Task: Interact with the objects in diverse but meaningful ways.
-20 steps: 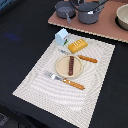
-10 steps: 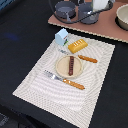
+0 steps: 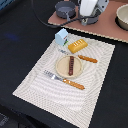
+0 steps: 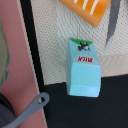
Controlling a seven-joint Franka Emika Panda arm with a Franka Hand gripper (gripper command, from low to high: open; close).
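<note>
The pale blue-white milk carton (image 3: 61, 36) stands at the placemat's far corner; it is near the middle of the wrist view (image 4: 84, 70). The golden bread loaf (image 3: 77, 45) lies beside it and shows in the wrist view too (image 4: 90, 9). The red-brown sausage (image 3: 71, 65) lies on a round beige plate (image 3: 62, 67). The grey saucepan (image 3: 65, 9) sits at the back, and its handle shows in the wrist view (image 4: 30, 112). My gripper (image 3: 90, 21) hovers at the back, next to the saucepan and beyond the carton, holding nothing that I can see. Its fingers do not show clearly. The white speckled piece is out of view.
A fork (image 3: 64, 80) and a knife (image 3: 80, 57), both orange-handled, lie on the striped placemat (image 3: 45, 92). A pink mat (image 3: 107, 27) at the back carries a pale bowl (image 3: 122, 17). The table around is black.
The arm has shifted a little toward the exterior view's left at the back. The carton, loaf, sausage and cutlery have not moved.
</note>
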